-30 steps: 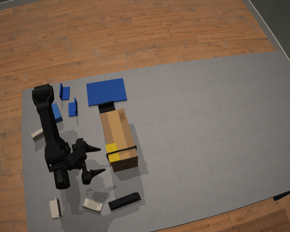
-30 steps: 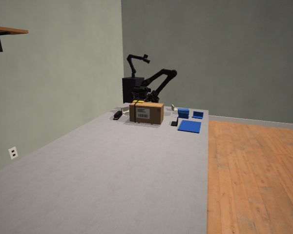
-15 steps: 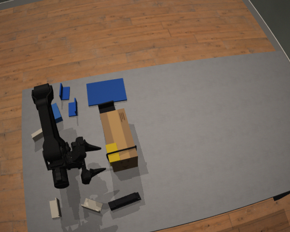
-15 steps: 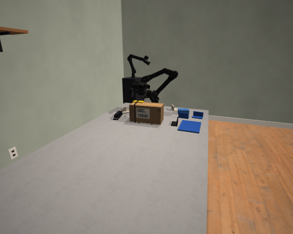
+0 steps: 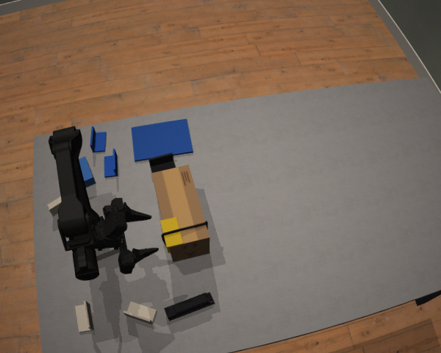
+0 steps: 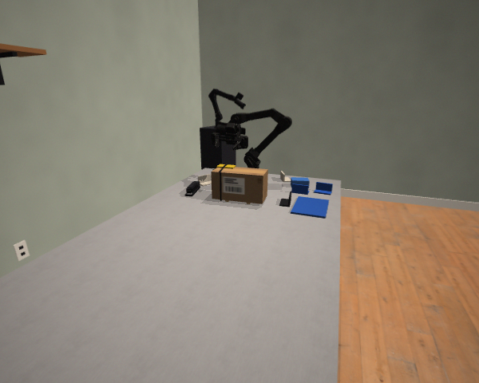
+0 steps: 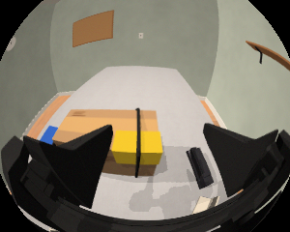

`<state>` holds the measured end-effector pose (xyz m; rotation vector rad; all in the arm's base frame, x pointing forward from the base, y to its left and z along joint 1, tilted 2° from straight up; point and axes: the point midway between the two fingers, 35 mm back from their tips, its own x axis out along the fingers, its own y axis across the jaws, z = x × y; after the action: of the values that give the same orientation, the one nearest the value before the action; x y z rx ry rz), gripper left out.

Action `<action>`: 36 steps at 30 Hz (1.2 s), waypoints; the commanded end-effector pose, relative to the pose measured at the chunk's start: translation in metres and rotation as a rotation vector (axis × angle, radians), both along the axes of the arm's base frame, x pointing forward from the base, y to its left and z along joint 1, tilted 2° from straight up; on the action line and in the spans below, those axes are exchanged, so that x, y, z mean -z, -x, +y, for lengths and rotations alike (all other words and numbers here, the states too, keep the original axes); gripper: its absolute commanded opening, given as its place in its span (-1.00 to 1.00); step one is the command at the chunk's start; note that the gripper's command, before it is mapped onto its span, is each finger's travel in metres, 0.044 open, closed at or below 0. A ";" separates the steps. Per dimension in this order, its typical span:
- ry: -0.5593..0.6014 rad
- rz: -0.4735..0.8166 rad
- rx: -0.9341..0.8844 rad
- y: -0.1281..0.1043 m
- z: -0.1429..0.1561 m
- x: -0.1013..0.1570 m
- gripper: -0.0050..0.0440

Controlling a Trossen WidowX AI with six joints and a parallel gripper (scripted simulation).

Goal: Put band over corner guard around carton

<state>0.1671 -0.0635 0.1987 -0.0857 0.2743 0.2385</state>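
On the grey mat point(image 5: 327, 170): brown carton point(image 5: 177, 197) lying long, yellow corner guard point(image 5: 170, 232) capping its near edge, thin black band point(image 5: 184, 228) crossing the guard. Beside the carton, apart from it, gripper point(image 5: 154, 232) spread wide and holding nothing, fingers aimed at the guard end, probably so as to reach the band without nudging the guard. From the wrist view, band point(image 7: 137, 142) running down the guard's middle, roughly in line; from the top view, slightly skewed.
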 end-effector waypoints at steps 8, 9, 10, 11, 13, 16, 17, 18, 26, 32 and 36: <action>-0.033 0.011 -0.008 0.005 0.008 -0.026 1.00; -0.033 0.011 -0.008 0.005 0.008 -0.026 1.00; -0.033 0.011 -0.008 0.005 0.008 -0.026 1.00; -0.038 0.020 -0.014 0.005 0.009 -0.026 1.00; -0.069 0.098 -0.059 0.002 0.010 -0.027 1.00; -0.119 0.280 -0.144 -0.004 0.013 -0.028 1.00; -0.129 0.341 -0.166 -0.007 0.013 -0.028 1.00; -0.134 0.402 -0.185 -0.010 0.014 -0.028 1.00; -0.096 0.744 -0.231 -0.032 0.012 -0.031 1.00; 0.027 0.976 -0.177 -0.064 0.014 -0.035 1.00; 0.142 1.073 -0.103 -0.092 0.023 -0.039 1.00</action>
<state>0.2359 -0.0461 0.2355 -0.0374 1.1935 0.4405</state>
